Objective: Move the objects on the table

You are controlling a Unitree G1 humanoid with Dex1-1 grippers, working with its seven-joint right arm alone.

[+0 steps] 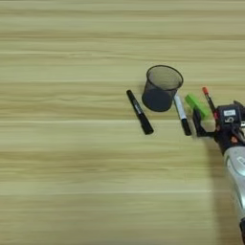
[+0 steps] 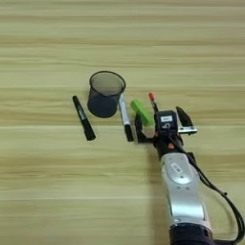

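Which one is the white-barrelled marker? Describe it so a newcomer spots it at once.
Find the black mesh cup near the table's middle. Just right of its base lies the white-barrelled marker, its black cap pointing toward the robot. The black marker left of the cup is dark throughout, and the green block is short and bright.

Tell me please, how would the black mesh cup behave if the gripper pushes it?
The black mesh cup stands upright and looks thin-walled, so it is probably light and would slide easily. Pushed near its rim, it might tip, then roll. The white marker lies close beside it and could get knocked.

Black marker (image 1: 139,112) — left of mesh cup (image 1: 161,88).
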